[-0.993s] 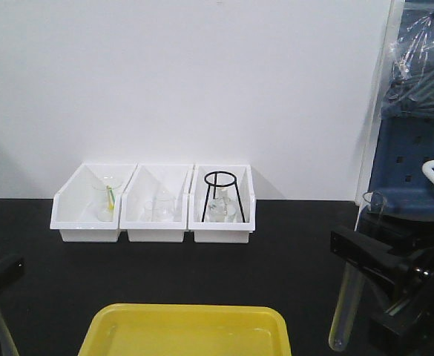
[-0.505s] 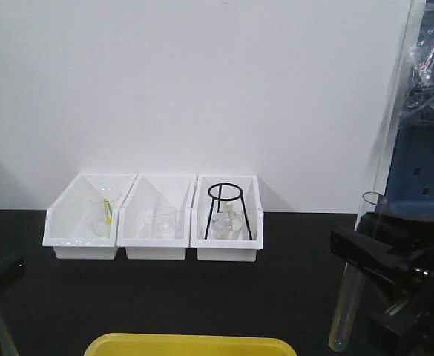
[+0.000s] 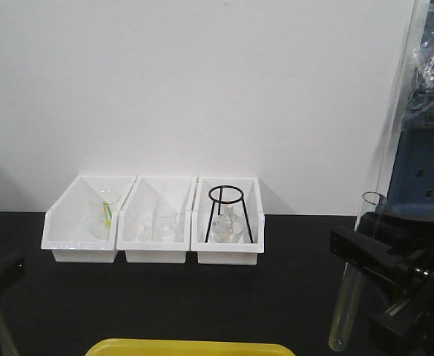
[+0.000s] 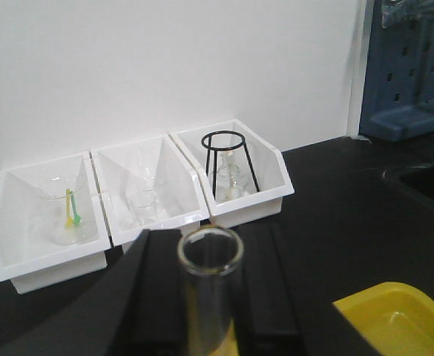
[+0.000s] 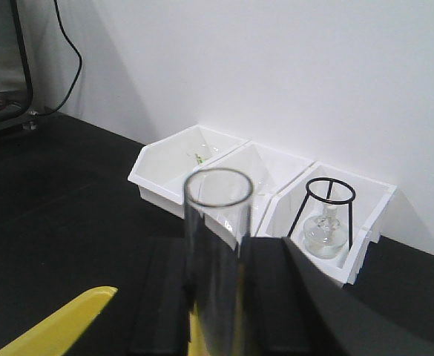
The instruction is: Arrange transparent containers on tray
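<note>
by the wall (image 3: 202,89), bins (image 3: 157,251) hold glassware (image 3: 161,222) (one a black stand (image 3: 246,220)); left claw (image 4: 211,297) and right claw (image 5: 217,297) grip test tubes (image 3: 348,297).

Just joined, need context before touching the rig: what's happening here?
Both arms are carrying glassware. The right end effector grips a test tube upright on the right, and the left end effector grips a second test tube. Neither tube is on the yellow tray in the foreground yet. Farther back, three white bins hold other glassware, with a black ring stand in the rightmost one.
</note>
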Robot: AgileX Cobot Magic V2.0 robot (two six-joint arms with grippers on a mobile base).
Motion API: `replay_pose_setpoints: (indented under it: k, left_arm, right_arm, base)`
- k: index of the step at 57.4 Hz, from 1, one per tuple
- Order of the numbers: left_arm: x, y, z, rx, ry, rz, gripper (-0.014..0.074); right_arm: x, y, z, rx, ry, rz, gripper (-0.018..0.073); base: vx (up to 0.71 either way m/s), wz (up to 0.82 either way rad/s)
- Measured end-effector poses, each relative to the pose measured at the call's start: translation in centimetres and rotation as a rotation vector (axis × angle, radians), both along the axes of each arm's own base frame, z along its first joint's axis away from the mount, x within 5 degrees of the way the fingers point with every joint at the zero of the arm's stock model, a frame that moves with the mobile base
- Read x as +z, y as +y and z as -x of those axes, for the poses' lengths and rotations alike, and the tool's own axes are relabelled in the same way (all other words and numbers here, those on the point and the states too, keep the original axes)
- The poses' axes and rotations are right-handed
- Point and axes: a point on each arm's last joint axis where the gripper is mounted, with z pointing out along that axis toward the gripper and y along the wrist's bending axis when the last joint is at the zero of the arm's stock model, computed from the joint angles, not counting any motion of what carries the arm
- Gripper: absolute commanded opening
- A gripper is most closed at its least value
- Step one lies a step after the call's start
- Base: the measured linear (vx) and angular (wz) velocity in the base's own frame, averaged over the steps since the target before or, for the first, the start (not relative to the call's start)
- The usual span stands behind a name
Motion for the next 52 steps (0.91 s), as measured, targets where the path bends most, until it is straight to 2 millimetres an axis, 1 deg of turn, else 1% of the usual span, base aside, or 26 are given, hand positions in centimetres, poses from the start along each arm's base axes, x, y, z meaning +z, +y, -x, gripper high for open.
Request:
replay_pose_setpoints:
  k: [27,33,38,43,47,52]
  left_arm:
    - [0.0,0.0,0.0,0.0,0.0,0.0,0.0083]
    - [-0.2,-0.1,-0.3,0.0,0.009,-0.006,0.0083]
    - [-0.8,-0.4,-1.0,0.0,0.045,-0.019,0.0086]
    - [-1.6,-0.9,-2.3,0.002,0.119,-0.038,0.009]
    - [-2.4,-1.4,-3.6,0.007,0.213,-0.054,0.0092]
    - [-2.8,-2.1,-5.2,0.013,0.305,-0.054,0.0093]
  right_arm:
    - [0.0,0.0,0.0,0.0,0.0,-0.001,0.0102]
    - [-0.1,0.1,-0.1,-0.002,0.019,-0.027,0.0102]
    - [-0.5,0.4,-0.9,-0.015,0.073,-0.08,0.0104]
    - [-1.4,1.0,-2.1,-0.027,0.147,-0.121,0.0104]
    - [-2.9,1.8,-3.6,-0.034,0.22,-0.106,0.0104]
    - [-5.0,2.7,-5.3,-0.038,0.318,-0.085,0.0104]
  base:
    - [0.0,0.0]
    - [0.0,0.0]
    - [0.0,0.0]
    - [0.0,0.0]
    - [0.0,0.0]
    - [0.0,0.0]
